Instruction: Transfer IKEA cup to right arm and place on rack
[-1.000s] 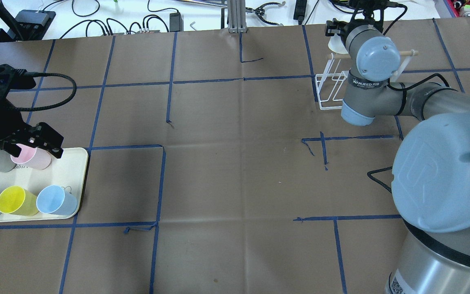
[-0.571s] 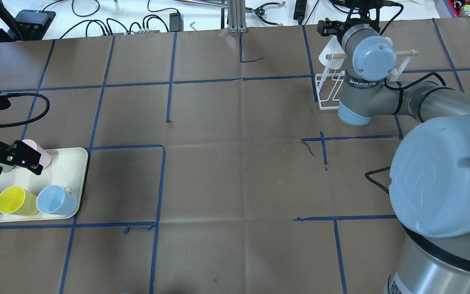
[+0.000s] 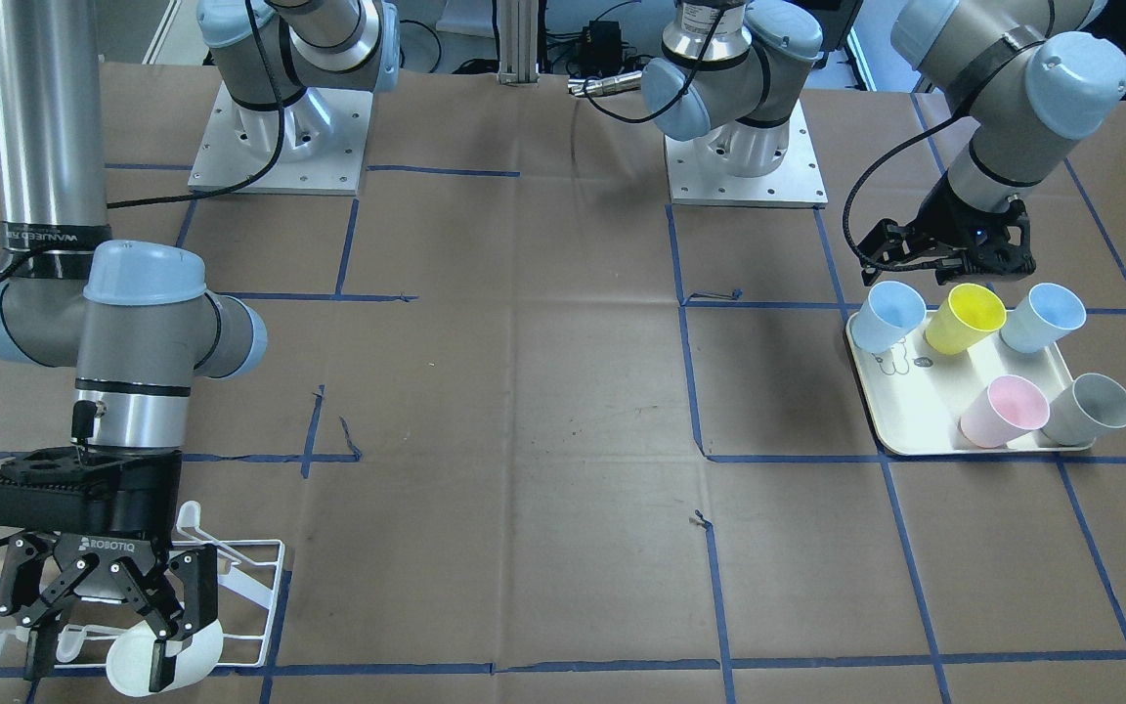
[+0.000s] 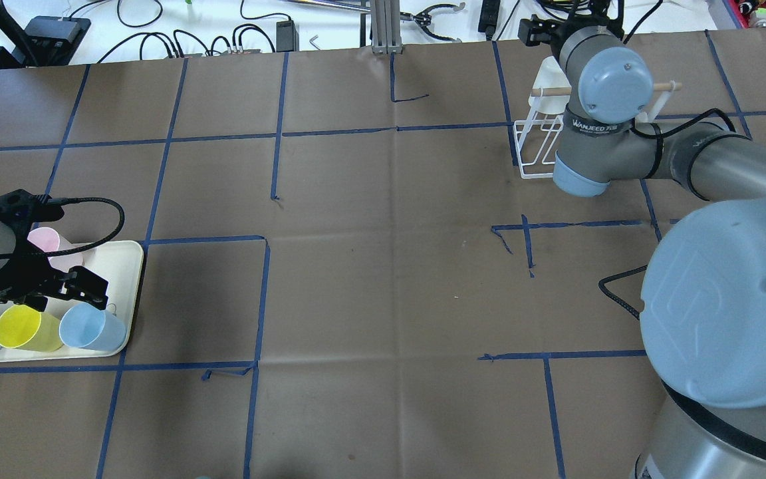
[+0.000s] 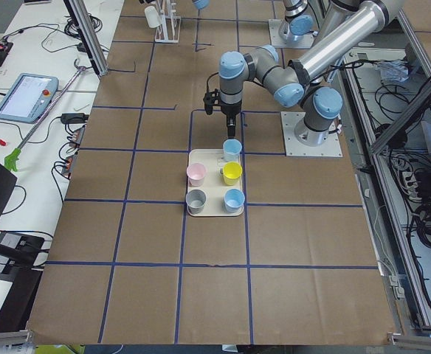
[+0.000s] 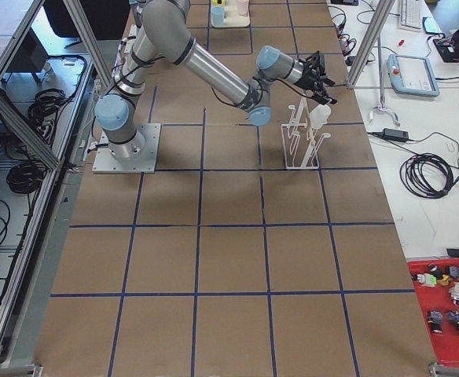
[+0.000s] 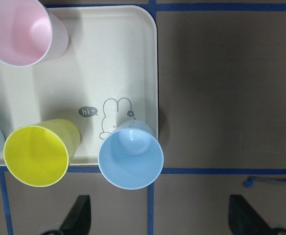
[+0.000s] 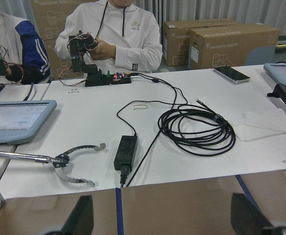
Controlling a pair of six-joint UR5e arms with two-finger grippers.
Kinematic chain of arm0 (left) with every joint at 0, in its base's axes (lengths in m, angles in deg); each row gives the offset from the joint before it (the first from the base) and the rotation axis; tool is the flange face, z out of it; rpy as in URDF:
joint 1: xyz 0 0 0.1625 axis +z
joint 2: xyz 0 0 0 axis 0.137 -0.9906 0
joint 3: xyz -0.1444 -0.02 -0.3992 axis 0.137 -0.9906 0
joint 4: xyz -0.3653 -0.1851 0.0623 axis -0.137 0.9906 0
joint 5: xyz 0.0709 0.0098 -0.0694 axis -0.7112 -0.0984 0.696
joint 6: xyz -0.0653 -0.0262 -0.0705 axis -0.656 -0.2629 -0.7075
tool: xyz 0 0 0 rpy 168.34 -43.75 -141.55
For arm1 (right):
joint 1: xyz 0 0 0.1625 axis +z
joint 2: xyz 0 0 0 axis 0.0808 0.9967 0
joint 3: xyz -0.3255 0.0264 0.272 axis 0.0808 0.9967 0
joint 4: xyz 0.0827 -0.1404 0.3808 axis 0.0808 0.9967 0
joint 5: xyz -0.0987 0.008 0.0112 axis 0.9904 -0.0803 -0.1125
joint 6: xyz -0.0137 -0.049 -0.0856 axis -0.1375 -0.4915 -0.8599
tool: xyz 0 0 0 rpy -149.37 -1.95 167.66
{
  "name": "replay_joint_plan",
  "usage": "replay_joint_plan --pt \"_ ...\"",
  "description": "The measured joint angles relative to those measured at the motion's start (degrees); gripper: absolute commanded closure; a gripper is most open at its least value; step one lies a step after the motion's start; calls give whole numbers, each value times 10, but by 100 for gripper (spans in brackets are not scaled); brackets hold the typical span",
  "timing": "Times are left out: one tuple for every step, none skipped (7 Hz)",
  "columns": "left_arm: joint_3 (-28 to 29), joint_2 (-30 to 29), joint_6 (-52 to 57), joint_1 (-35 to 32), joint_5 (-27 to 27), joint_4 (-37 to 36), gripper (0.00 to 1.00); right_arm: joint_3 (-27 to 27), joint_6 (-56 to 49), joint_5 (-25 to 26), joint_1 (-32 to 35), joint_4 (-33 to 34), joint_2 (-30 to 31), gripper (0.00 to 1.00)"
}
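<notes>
Several IKEA cups stand on the cream tray [image 4: 124, 266]: pink [image 4: 47, 239], yellow [image 4: 20, 327], blue [image 4: 90, 327] and, in the front-facing view, grey [image 3: 1091, 409]. My left gripper [image 4: 64, 296] hovers open above the tray's near row. In its wrist view the blue cup [image 7: 131, 155] sits just ahead of the spread fingers, nothing between them. A white cup [image 3: 172, 657] hangs on the white wire rack [image 3: 255, 577] at the far right. The right arm's gripper [image 3: 99, 663] is open over that rack, one finger beside the white cup; its wrist view shows nothing between the fingers.
The rack's wooden dowel [image 4: 662, 86] sticks out past the right wrist. Beyond the table's far edge lie cables [image 8: 197, 129], a power brick and a teach pendant, with people seated there. Blue tape lines grid the brown table cover [image 4: 383, 266].
My left gripper has moved from over the pink and grey cups toward the near row, above the yellow and blue cups. The right gripper shifted slightly at the rack; the white cup stays there.
</notes>
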Motion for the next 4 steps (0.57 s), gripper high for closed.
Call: replay_joint_plan --pt "-25 -5 0 0 0 -29 1 5 2 -2 2 -24 32 0" --pt "-43 -14 0 1 0 -50 1 5 3 -4 8 -41 63 0" --pt "-54 -27 1 1 -1 -69 1 1 5 -5 18 -47 88 0" --pt "-59 -40 1 2 -2 -81 1 -9 19 -7 30 -49 108 0"
